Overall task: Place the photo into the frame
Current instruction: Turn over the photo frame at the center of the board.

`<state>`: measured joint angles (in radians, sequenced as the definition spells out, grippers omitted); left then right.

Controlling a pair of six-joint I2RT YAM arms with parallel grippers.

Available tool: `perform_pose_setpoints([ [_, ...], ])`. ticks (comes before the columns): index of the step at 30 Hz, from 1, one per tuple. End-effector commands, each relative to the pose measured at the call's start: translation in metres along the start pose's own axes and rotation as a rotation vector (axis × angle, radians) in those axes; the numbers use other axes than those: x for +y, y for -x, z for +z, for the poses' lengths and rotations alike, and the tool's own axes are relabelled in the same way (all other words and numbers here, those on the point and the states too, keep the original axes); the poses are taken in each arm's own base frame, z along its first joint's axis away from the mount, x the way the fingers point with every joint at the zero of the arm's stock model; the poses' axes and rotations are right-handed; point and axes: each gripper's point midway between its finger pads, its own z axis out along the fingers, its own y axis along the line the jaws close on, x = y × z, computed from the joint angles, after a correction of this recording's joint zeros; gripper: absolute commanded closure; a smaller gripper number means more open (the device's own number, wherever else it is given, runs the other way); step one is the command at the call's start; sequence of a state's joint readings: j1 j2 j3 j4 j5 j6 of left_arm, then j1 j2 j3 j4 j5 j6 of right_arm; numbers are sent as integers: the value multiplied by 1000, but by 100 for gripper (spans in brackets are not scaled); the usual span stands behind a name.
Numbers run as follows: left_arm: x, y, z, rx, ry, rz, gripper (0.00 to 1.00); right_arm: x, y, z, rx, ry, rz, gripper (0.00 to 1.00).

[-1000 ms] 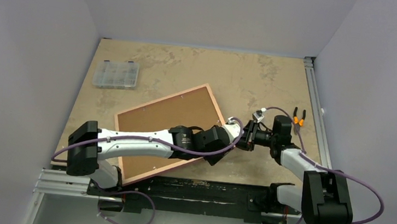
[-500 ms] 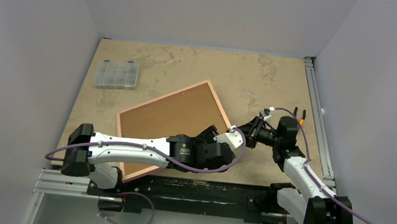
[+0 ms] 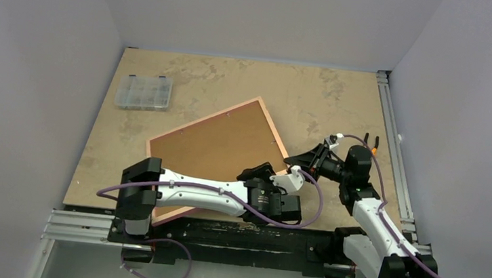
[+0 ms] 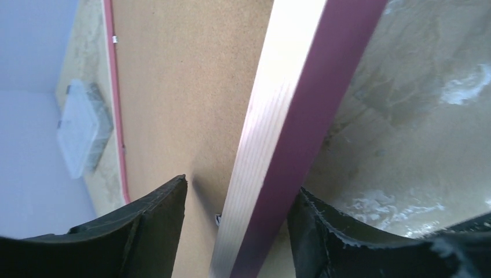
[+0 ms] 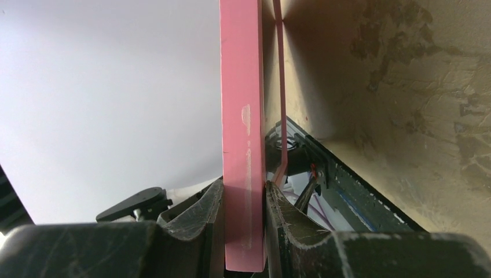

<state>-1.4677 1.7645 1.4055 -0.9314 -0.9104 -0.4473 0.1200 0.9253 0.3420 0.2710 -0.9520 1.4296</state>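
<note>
the frame (image 3: 203, 121) sits mid-tabletop, turned at an angle and back side up, with the brown backing board (image 3: 211, 149) filling it. its near left corner reaches the tabletop's (image 3: 315, 98) near edge.

starting far left, a clear organiser box (image 3: 143, 91) sits well apart from the action. moving right, the left arm lies low across the frame's near side. the left gripper (image 4: 237, 191) has its jaws wide, straddling the frame's near rail. one finger looks to be against the rail and the other stands off with a gap, so there's no pinch here.

further right, the right gripper (image 5: 243, 191) has its jaws closed narrow on the pink edge, right by the frame's right corner. past it, orange-handled pliers (image 3: 373, 148) peek out from behind the right arm.

the photo doesn't show in any view. i can't tell whether the white expanse beside the rail in the right wrist view is print or wall.

as for handling, the frame looks stiff and light, but the rail is thin and smooth. a single pinch near a corner will likely let it pivot or slide. any pane under that board would be the fragile part, so no squeezing across the middle. the best hold is on the rail itself, with two grips spread apart, jaws square to the wood and just firm enough.
</note>
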Motion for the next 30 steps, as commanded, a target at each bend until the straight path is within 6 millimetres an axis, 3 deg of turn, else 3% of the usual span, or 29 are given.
perform_pose_setpoints([
  [1,33,10,-11,-25,184,-24,43,37,-1,-5,-7,78,12,100],
  [9,61,13,-27,-32,284,-50,68,27,-2,-4,-2,69,4,100],
  [19,93,23,-50,-53,359,-36,86,36,-1,-4,-13,89,-109,71],
  [22,96,27,-55,-55,357,-20,87,45,2,-5,-23,92,-162,47],
  [25,98,34,-59,-67,345,-26,89,56,9,-4,-51,57,-238,31],
  [30,89,56,-59,-113,295,-39,91,73,26,-8,-130,-42,-387,24],
])
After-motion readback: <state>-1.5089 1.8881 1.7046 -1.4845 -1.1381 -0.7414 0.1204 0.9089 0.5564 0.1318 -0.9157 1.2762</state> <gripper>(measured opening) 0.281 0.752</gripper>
